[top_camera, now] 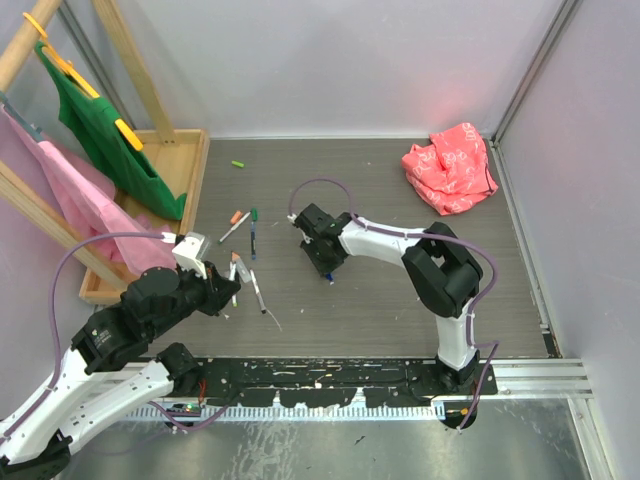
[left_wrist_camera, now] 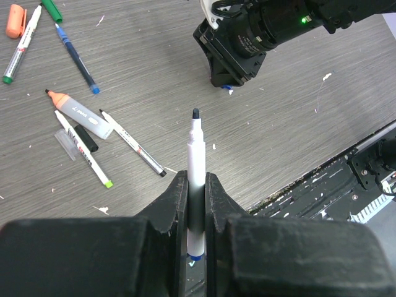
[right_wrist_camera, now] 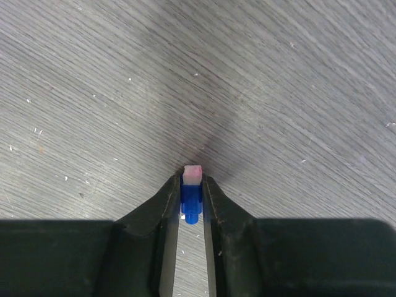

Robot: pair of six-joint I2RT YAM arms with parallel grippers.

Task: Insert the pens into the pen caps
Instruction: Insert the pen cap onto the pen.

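The pen point(left_wrist_camera: 196, 148) that matters here stands clamped between the fingers of the left gripper point(left_wrist_camera: 196, 179), white barrel running straight out along the line of the fingers, its bare dark tip leading and its blue rear end sunk back in the grip. Straight ahead of that tip, and a little to its right in the left wrist view, is the blue cap point(right_wrist_camera: 191, 198), which sits between the fingers of the right gripper point(right_wrist_camera: 191, 180); the jaws are drawn in against it on both sides, so as far as the right wrist view shows they pinch it, low against the grey table point(right_wrist_camera: 297, 93). The right arm therefore has the blue cap and the left arm is apart from it, with open table between pen tip and blue cap. The cap's long axis seems to follow the right fingers, pale end away from the wrist, a small blue nub toward it; which end is the open mouth I cannot tell. My reading is that the coming move turns on bringing that mouth to face the pen tip, both axes in one line. Further from the blue cap, beyond the held pen's left side, lie the loose pens point(left_wrist_camera: 80, 117)
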